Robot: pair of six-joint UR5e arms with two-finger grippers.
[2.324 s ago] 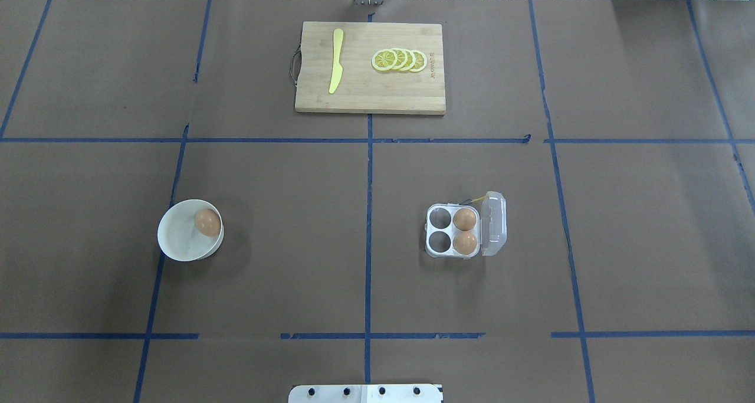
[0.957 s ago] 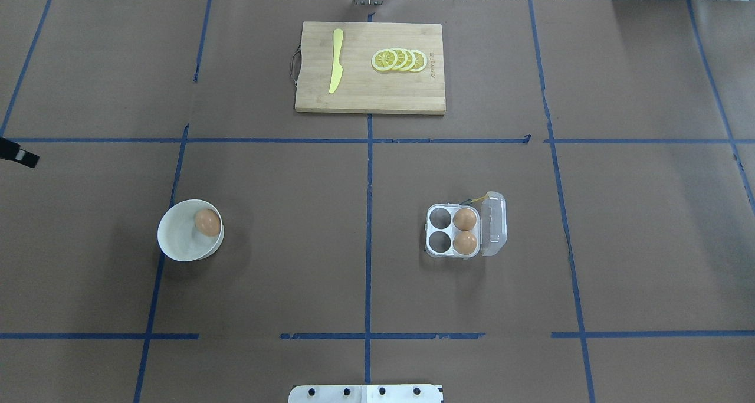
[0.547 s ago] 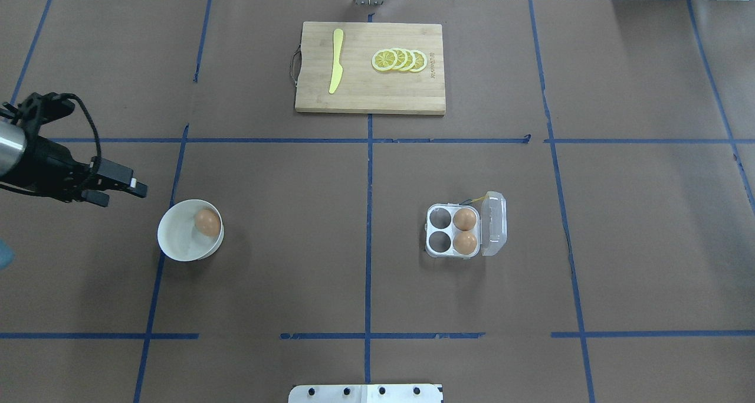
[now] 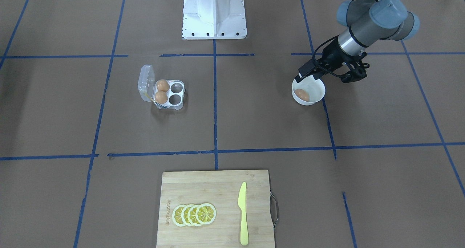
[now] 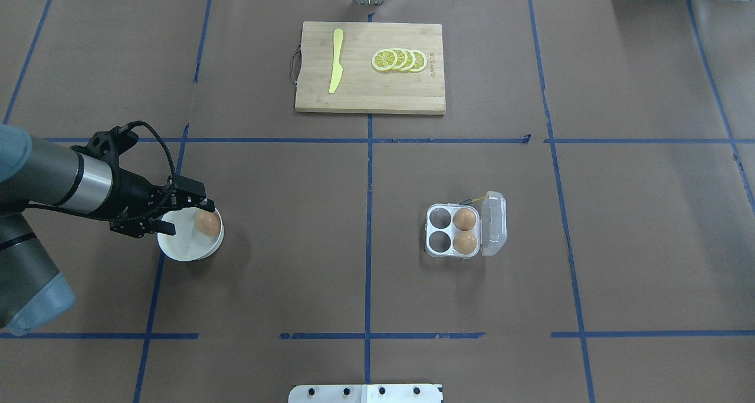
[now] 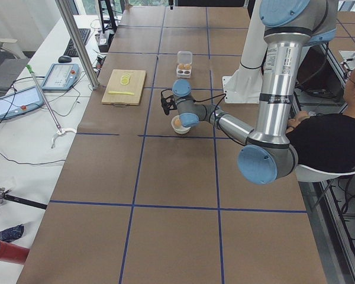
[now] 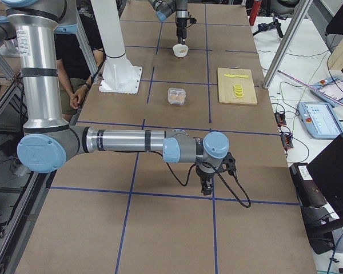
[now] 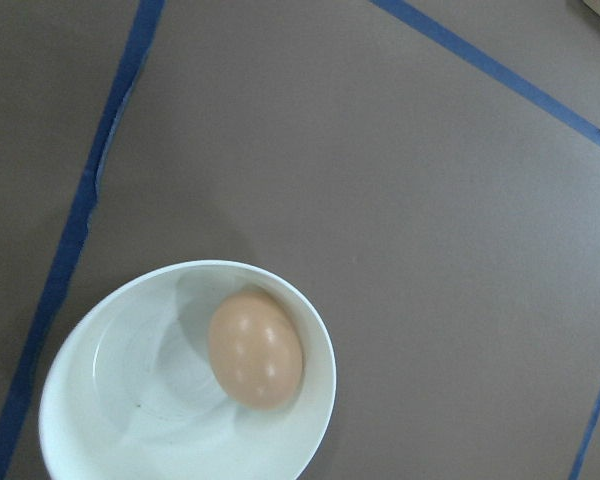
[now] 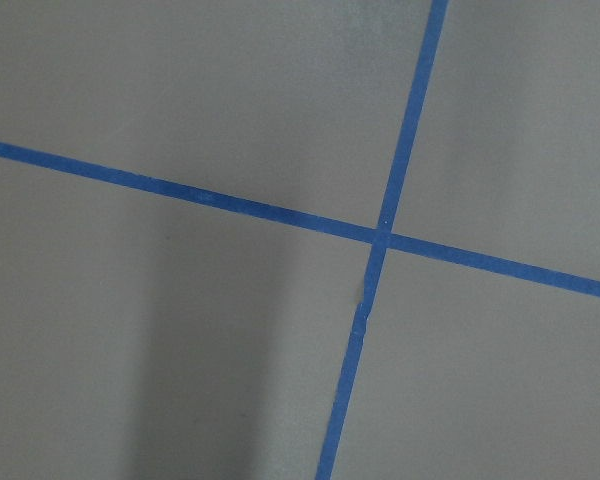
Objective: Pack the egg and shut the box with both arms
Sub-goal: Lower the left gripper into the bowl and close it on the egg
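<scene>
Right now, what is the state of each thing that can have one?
box: lid open, two cells filled, two empty
bowl: upright
egg: loose in the bowl, not gripped
left gripper: open, above the bowl
right gripper: open or shut, cannot tell

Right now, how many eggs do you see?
3: one egg in the white bowl, two eggs in the open box, in the cells beside its lid. None seems hidden.

Smooth, faintly shiny egg (image 8: 255, 348); glossy white bowl (image 8: 130, 400) holding it; clear glossy plastic box (image 5: 495, 226); matt brown paper counter (image 5: 637, 243), blue tape (image 5: 368, 226); pale wood board (image 5: 365, 96).
</scene>
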